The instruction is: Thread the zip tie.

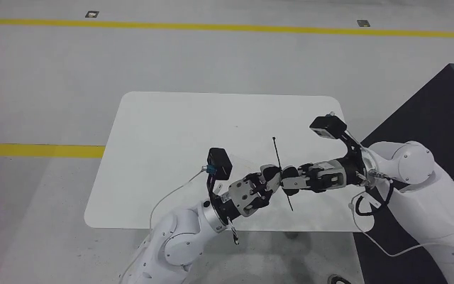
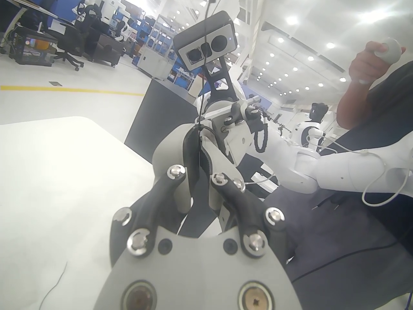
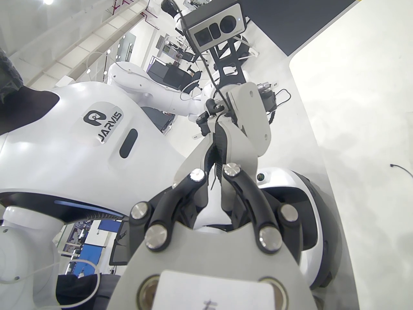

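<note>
From the top view, you have the zip tie (image 1: 277, 150) held in the air over the desk (image 1: 177, 142), a little right of its middle; it lies straight, head end at 12 o'clock and tip at 6, leaning a touch toward 5; the left claw (image 1: 269, 179) comes at it from 8 o'clock and the right claw (image 1: 291, 179) from 3 o'clock; the two meet nose to nose at the middle of the strap.

In the left wrist view, your left claw (image 2: 197, 133) has its fingers pressed together on the zip tie (image 2: 205, 78); the strap runs out from the pads, crosses the other arm's camera (image 2: 222, 38) and ends in the small square head.

In the right wrist view, your right claw (image 3: 217, 130) is likewise clamped on the zip tie (image 3: 197, 54); the long part runs on past the fingertips to the head; a thin bit of strap shows behind the pads; a small black strip (image 3: 400, 167) lies loose on the desk, well apart.

By my reading you are at the start: gripped, but no loop formed and the tip not in the head; the next move calls for bending the strap round so the tip meets the slot; with both claws at the middle, one likely needs a grip nearer an end; line the thin tip up carefully.
</note>
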